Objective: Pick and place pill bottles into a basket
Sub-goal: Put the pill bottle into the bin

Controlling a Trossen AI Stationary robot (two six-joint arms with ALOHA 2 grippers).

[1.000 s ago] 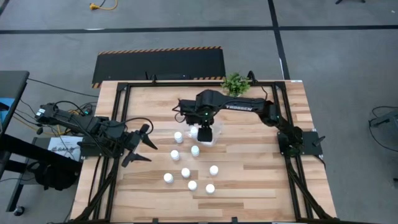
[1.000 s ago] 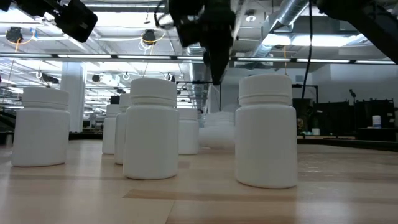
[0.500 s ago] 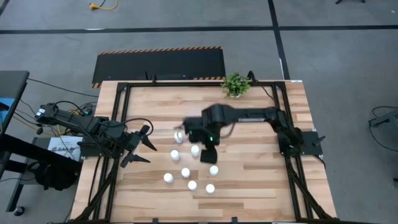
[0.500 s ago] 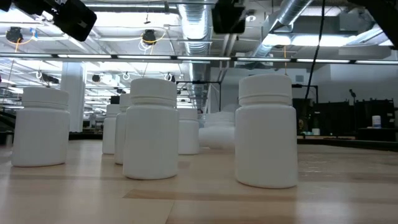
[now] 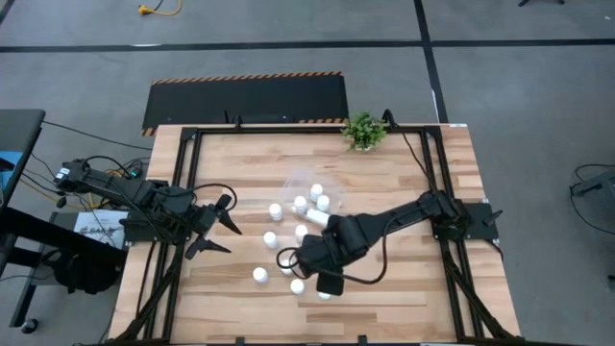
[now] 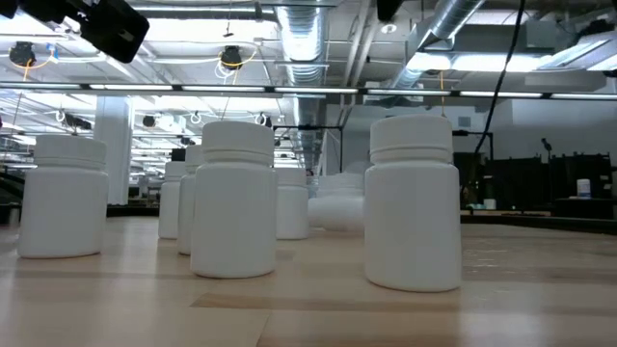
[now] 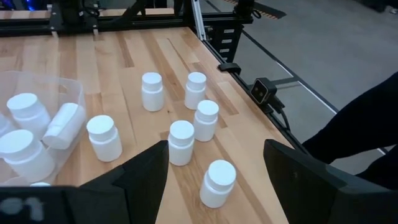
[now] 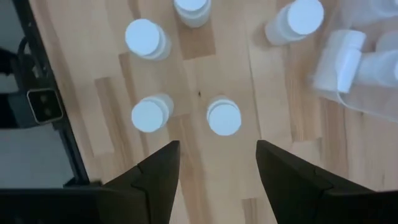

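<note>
Several white pill bottles stand upright on their bases on the wooden table; they also show in the low view. The clear basket lies at mid table and holds four bottles, one of them lying on its side. My right gripper is open and empty, pointing down above the near loose bottles, over the near group in the high view. My left gripper is open and empty at the table's left edge, facing the bottles.
A small green potted plant stands at the far edge. A black frame runs around the table. The basket's wall is near the left gripper's view. Bare wood lies toward the right and near edges.
My right gripper has gone from above the basket toward the table's near edge and now stands over the near loose bottles. It has left the low view upward. The bottles in the basket, covered by the arm before, now show.
</note>
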